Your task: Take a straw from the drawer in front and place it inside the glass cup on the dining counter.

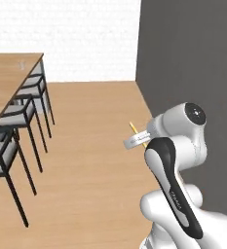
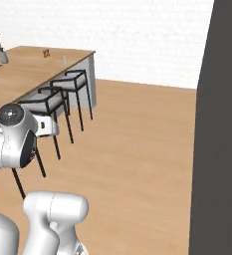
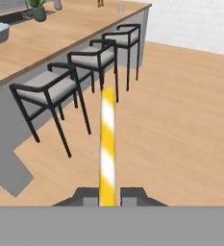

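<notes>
I have the gripper [image 3: 107, 194] pinched on the straw [image 3: 107, 144], which juts forward (carry step, I judge). Beyond stand the stools [image 3: 92, 55] along the dining counter [image 3: 46, 41]; the glass cup [image 3: 121, 8] sits far off, so next I drive closer.

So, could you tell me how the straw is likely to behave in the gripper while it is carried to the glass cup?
The straw is very thin and stands straight out from the gripper, so it probably stays fairly stiff and weighs little. Held only at its base, it may pivot or slip. Being round and slender, it would likely roll if dropped on the dining counter beside the glass cup.
</notes>
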Motion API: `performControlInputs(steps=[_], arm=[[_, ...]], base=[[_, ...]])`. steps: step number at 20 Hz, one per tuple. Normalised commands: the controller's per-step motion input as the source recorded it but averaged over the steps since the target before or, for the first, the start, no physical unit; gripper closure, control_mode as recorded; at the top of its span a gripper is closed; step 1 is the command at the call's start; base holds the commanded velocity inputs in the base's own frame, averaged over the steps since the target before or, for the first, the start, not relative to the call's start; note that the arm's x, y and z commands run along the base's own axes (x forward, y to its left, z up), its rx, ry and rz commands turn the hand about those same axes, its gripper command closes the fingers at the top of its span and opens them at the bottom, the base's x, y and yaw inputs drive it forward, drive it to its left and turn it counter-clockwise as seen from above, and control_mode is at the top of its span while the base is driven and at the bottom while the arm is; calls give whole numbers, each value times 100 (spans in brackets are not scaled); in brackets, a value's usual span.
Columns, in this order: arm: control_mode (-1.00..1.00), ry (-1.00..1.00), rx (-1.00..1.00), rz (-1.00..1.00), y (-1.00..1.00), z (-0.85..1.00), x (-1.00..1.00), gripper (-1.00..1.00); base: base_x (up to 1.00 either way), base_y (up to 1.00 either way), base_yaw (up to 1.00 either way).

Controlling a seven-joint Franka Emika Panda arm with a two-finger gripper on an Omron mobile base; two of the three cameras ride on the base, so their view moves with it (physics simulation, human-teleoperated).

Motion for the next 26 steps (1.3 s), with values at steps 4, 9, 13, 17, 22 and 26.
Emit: performControlInputs(steps=[4,9,13,17,22,26], arm=[[100,0,0,0,0,0,0,100],[100,0,0,0,0,0,0,100],[100,0,0,0,0,0,0,100],[100,0,0,0,0,0,0,100],[100,0,0,0,0,0,0,100],[100,0,0,0,0,0,0,100]], base=[[97,-61,42],[93,-67,39],[91,-70,38],[91,-72,38],[89,-73,37],[85,-78,35]])
